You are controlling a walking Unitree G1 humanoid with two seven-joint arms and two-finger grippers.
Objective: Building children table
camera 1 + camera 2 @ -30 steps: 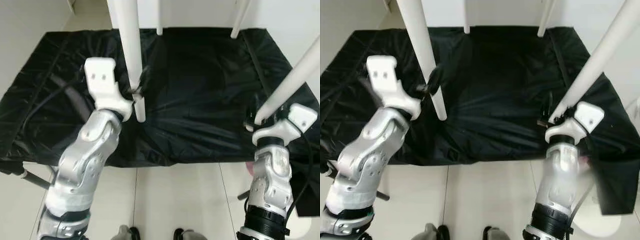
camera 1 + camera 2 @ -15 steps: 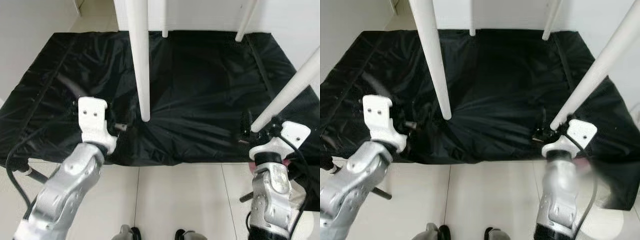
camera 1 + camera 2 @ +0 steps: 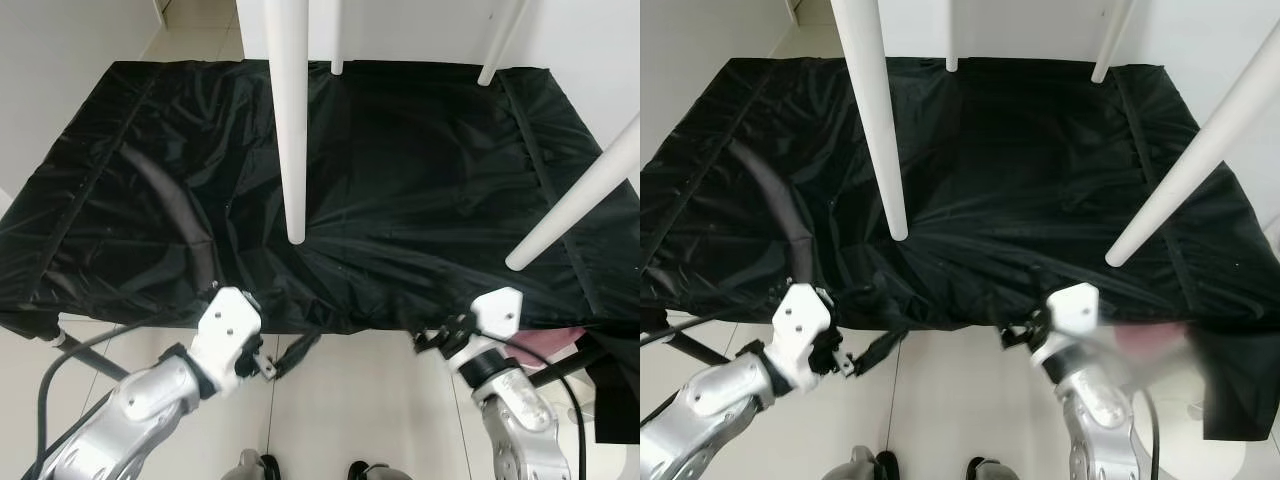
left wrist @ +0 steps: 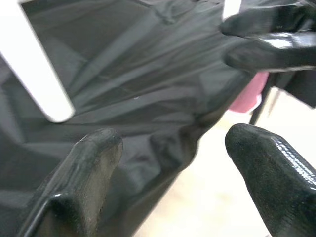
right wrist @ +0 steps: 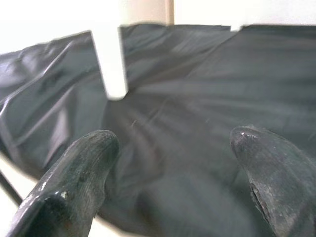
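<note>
Black sheet [image 3: 400,180] spread over a table top, creased and glossy, no readable writing anywhere. White table legs [image 3: 288,120] standing on it, round and tapered, one at front left, one slanting at right [image 3: 575,205], two more at the back. Left pincer [image 4: 163,182] now lowered off the front leg, fingers wide, nothing held. Right pincer [image 5: 173,173] likewise dropped from the slanting leg, spread apart and empty, near the sheet's front edge.
</note>
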